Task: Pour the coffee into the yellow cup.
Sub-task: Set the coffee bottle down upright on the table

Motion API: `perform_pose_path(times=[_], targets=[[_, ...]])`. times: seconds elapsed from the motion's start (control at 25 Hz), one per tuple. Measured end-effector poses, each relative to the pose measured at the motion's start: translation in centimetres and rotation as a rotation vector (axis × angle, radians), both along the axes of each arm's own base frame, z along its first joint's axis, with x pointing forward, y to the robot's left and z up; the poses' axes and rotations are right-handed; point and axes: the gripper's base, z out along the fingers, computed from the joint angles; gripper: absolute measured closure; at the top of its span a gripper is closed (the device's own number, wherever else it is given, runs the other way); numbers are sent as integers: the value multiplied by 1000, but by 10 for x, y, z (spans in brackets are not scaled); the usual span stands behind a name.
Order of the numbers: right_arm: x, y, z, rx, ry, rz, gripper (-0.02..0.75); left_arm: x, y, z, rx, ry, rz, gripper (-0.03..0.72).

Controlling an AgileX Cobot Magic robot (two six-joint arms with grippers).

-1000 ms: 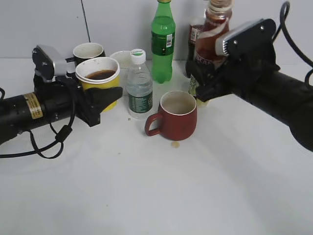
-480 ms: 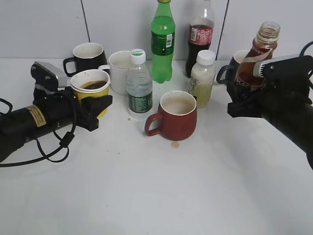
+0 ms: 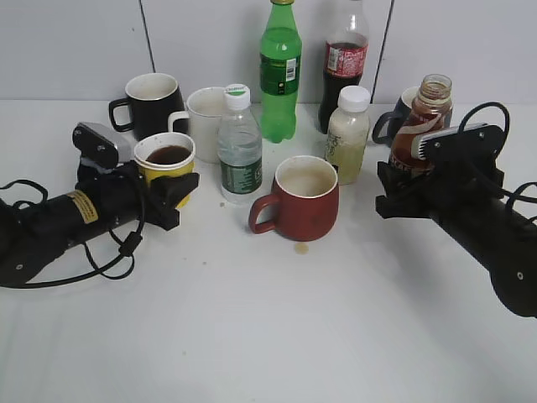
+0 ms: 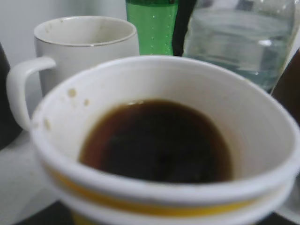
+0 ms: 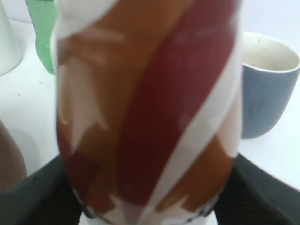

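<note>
The right pincer is clamping the coffee, now upright and lowered far to the right after hanging tilted over the middle a second ago. The left pincer is gripping the cup, also lowered, dark liquid inside. The pour seems done; both arms are setting down.

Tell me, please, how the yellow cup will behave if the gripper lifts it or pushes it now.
The yellow cup looks like thin paper, so it probably dents under a hard squeeze. It holds dark coffee, likely bottom-heavy yet apt to slosh if jerked. Its tapered base may tip when pushed high by the left gripper.
</note>
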Motion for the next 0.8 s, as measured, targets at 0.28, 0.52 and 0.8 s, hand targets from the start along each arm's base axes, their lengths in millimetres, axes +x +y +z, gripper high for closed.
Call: perform_pose_path(times=[0.28, 0.52, 0.8], targets=[[1, 0, -2, 1, -7, -1, 220, 9, -2, -14, 3, 11, 1, 363], [1, 0, -3, 1, -5, -1, 220, 11, -5, -26, 13, 22, -34, 314], [1, 0, -3, 1, -5, -1, 220, 12, -5, -28, 15, 26, -29, 239]])
